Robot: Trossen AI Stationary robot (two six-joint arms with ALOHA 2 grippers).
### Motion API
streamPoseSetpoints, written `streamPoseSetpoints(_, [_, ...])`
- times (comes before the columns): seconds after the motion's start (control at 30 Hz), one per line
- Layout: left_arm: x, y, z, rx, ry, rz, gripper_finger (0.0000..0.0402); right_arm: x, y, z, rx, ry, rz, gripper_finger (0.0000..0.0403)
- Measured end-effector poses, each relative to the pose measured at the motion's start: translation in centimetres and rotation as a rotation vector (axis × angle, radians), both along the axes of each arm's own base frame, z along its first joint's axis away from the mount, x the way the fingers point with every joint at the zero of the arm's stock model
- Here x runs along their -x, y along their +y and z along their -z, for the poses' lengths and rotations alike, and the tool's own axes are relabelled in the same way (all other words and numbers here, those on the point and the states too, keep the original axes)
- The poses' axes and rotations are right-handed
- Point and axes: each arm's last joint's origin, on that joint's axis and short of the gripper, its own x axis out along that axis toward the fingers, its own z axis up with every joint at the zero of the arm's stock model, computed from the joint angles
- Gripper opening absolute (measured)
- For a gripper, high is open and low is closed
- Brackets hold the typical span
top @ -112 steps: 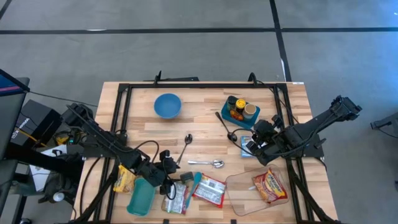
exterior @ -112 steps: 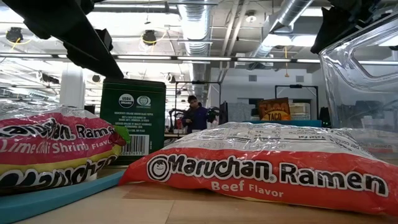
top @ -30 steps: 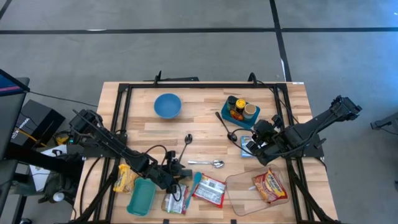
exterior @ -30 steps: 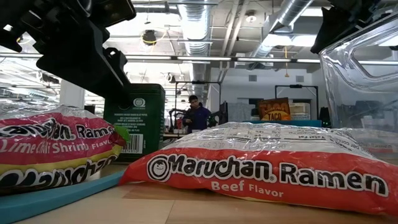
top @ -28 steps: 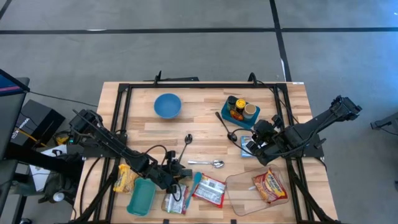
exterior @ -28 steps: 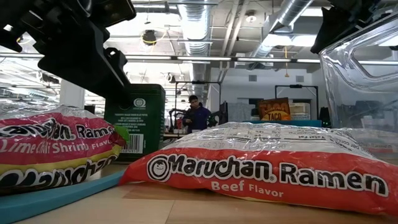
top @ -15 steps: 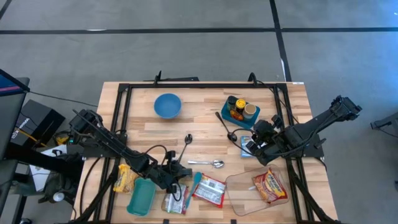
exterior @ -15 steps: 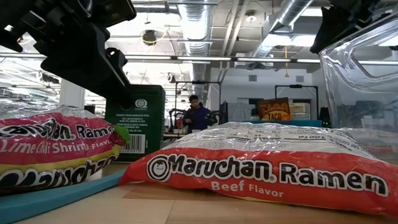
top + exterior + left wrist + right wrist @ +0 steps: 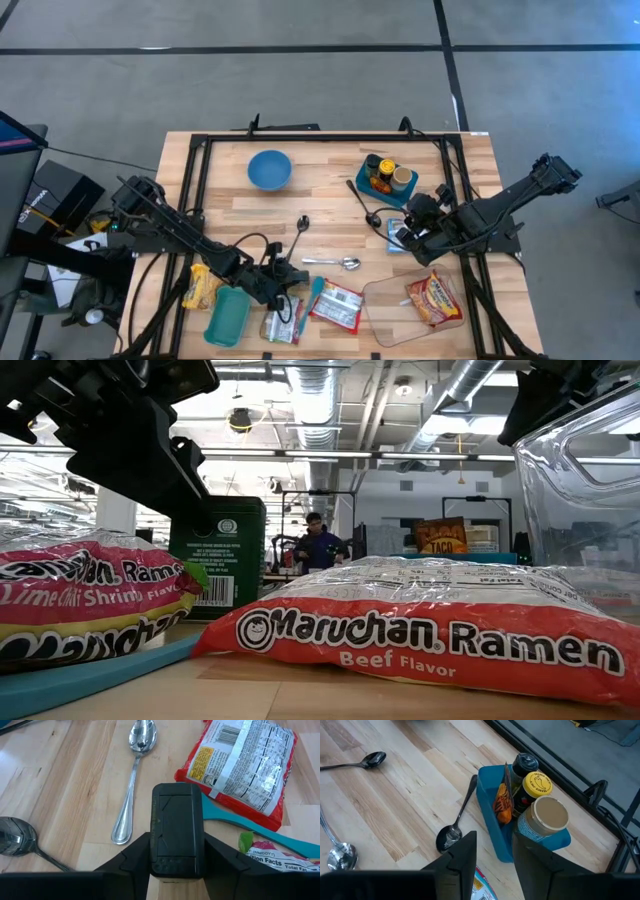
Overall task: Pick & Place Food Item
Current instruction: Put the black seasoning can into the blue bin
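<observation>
Left wrist view: box clamped for lifting.
Near the desk's front edge, the left gripper [image 9: 177, 870] pinched a dark box [image 9: 177, 827] between 2 fingers, seemingly to move it; the right gripper's [image 9: 492, 860] fingers stood apart, idle.

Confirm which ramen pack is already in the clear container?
The red-and-yellow ramen pack at the table's front right lies inside the clear container. The Beef Flavor ramen pack and Lime Chili Shrimp ramen pack lie outside it.
</observation>
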Motion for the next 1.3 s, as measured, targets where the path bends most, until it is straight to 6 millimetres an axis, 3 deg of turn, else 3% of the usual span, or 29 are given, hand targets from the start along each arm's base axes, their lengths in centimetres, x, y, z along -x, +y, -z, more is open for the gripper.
streamPoseSetpoints(0.47, [0.0, 0.0, 0.0, 0.001, -0.001, 0.000, 0.0137, -0.4, 0.2, -0.1, -0.024, -0.044, -0.001, 0.0118])
streamPoseSetpoints(1.3, [0.0, 0.0, 0.0, 0.005, -0.005, 0.001, 0.0139, -4.3, 2.4, -2.5, -0.312, -0.568, 0.000, 0.0118])
